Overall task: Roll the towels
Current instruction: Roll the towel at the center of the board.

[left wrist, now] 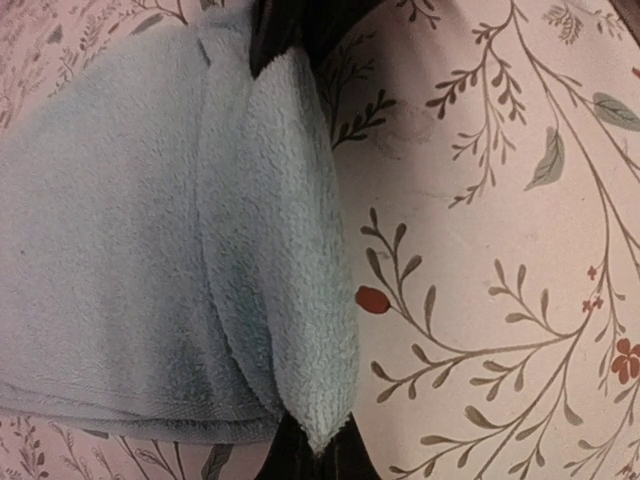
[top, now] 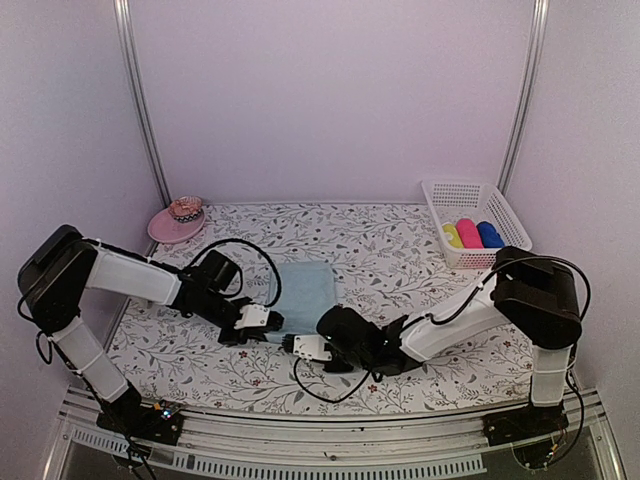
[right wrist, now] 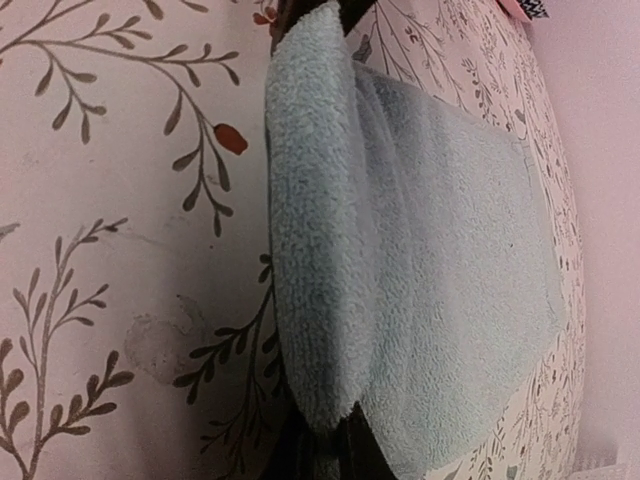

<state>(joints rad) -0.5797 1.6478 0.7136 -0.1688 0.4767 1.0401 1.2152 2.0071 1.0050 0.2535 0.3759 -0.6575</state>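
The left tool and the right tool sit low and close together at the near edge of the pale towel. From the top camera, that towel lies flat near the middle of the flowered surface. A blue towel sits rolled in the white basket at the far right, beside a pink and a yellow roll. A pink plate with a bowl on it rests at the far left.

From the left wrist, the dark fingers are pressed together on a raised fold of the towel's hem, lifted just off the surface.

From the right wrist, a matching fold runs between the fingers. They look closed on it, pinching the same edge further along.

I judge the roll is just being started: the near hem is gathered and nothing is wound yet. The next move calls for both tools to turn the hem over and push it away evenly, so the roll stays tight and straight.
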